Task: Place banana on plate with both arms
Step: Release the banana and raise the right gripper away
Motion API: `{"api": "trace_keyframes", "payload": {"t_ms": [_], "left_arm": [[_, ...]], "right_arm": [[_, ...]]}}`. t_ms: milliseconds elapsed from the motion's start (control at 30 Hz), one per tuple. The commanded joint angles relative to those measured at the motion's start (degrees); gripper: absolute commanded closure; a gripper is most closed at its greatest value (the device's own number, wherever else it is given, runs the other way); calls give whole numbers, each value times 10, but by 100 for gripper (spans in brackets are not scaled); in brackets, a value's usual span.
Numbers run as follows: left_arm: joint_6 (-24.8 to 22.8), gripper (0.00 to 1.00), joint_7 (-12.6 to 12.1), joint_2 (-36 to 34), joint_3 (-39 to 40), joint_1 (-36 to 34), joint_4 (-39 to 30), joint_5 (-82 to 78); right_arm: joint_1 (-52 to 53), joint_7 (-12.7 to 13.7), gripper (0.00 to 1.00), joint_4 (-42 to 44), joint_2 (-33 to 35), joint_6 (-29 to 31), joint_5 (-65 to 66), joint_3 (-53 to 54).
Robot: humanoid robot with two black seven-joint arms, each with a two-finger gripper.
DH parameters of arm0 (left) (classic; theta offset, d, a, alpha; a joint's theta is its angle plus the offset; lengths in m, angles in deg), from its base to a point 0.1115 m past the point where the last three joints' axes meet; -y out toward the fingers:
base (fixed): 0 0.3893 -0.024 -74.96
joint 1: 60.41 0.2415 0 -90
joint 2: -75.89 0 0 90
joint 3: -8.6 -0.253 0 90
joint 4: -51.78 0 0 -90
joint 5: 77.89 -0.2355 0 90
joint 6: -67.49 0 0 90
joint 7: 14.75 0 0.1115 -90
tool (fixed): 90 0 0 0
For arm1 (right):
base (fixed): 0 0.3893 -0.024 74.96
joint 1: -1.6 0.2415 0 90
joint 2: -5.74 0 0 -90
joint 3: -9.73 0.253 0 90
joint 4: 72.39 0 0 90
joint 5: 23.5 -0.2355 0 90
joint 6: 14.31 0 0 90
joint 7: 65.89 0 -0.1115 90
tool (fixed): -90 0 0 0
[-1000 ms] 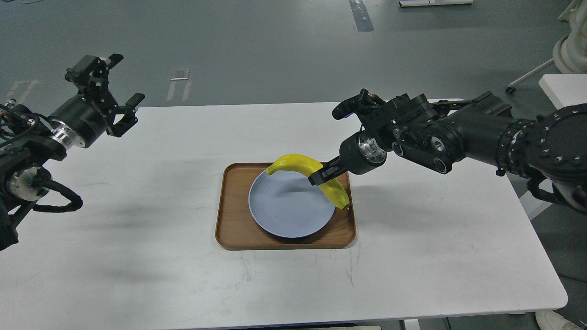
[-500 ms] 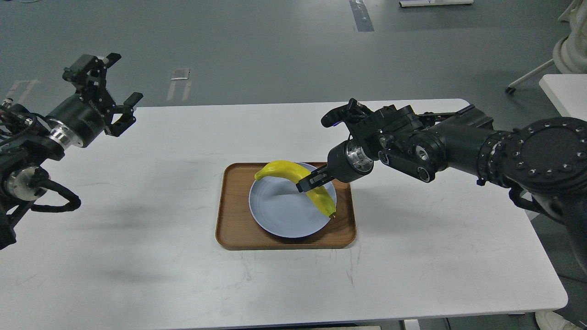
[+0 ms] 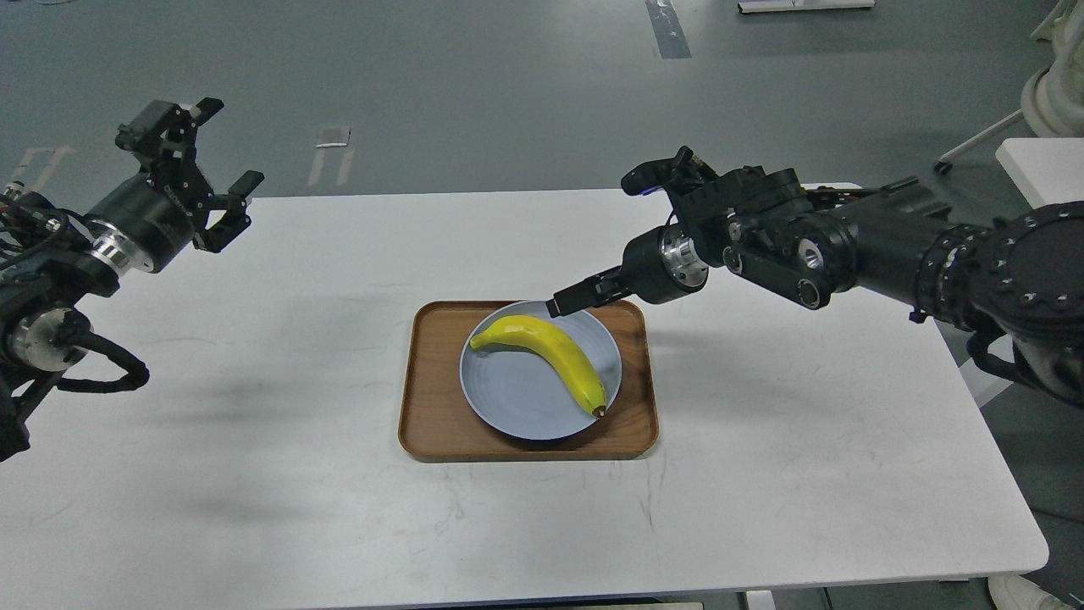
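Observation:
The yellow banana lies flat on the pale blue plate, stem end at the upper left, dark tip at the plate's lower right rim. My right gripper hovers just above the plate's far rim, apart from the banana and holding nothing; its fingers are seen side-on and look slightly parted. My left gripper is wide open and empty, raised over the table's far left edge, well away from the plate.
The plate sits in a rectangular brown wood-grain tray at the middle of the white table. Another white table's corner and a white base stand at the far right on the grey floor.
My right gripper lowered the banana onto the plate, let go of it, and rose back up and to the right. The left arm barely moved.

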Motion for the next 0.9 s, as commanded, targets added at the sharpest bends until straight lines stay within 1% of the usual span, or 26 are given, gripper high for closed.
{"api": "trace_keyframes", "payload": {"t_ms": [0, 33, 100, 167, 233, 267, 300, 333, 433, 600, 867], "left_arm": [[0, 2, 0, 2, 0, 0, 0, 0], [0, 2, 0, 3, 0, 0, 0, 1], [0, 2, 0, 4, 0, 0, 0, 1], [0, 2, 0, 10, 0, 1, 0, 1], [0, 2, 0, 16, 0, 1, 0, 1], [0, 2, 0, 24, 0, 1, 1, 1], [0, 2, 0, 24, 0, 1, 1, 1], [0, 2, 0, 31, 0, 2, 1, 1], [0, 2, 0, 47, 0, 4, 2, 1], [0, 2, 0, 79, -1, 8, 10, 0], [0, 2, 0, 132, -3, 16, 47, 0]], "right_arm": [[-13, 0, 2, -8, 66, 0, -92, 89], [-30, 0, 1, -10, 88, 0, -134, 118], [-50, 0, 1, -10, 105, 0, -172, 141], [-91, 0, 1, -7, 134, 0, -237, 193], [-132, 0, 1, -9, 152, 0, -275, 236], [-159, 0, 1, -9, 157, 0, -295, 271], [-159, 0, 1, -9, 157, 0, -295, 271], [-185, 0, 1, -6, 159, 0, -312, 315], [-246, 0, 1, -5, 159, 0, -345, 394], [-280, 0, 0, 0, 158, 0, -370, 429], [-289, 0, 0, 1, 156, 0, -371, 431]]}}
